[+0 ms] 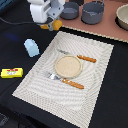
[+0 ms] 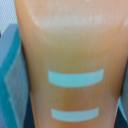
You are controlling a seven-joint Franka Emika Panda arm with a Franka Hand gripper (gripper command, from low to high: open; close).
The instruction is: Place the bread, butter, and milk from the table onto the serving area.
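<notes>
My gripper (image 1: pixel 52 23) is at the back of the exterior view, just left of centre, by the far corner of the serving area's beige placemat (image 1: pixel 97 75). It is shut on the golden-orange bread (image 1: pixel 56 24), held well above the black table (image 1: pixel 15 100). In the wrist view the bread (image 2: pixel 70 55) fills the frame with two pale score marks showing, and a grey finger (image 2: pixel 11 75) is against its side. The pale-blue milk (image 1: pixel 31 47) stands on the table left of the placemat. The yellow butter (image 1: pixel 11 73) lies nearer, further left. The tan plate (image 1: pixel 68 65) is bare.
An orange-handled knife (image 1: pixel 85 58) and fork (image 1: pixel 70 83) lie on either side of the plate. A pinkish-brown board (image 1: pixel 107 27) at the back holds two grey pots (image 1: pixel 93 12) (image 1: pixel 70 10). A pale bowl (image 1: pixel 123 17) sits at the back right.
</notes>
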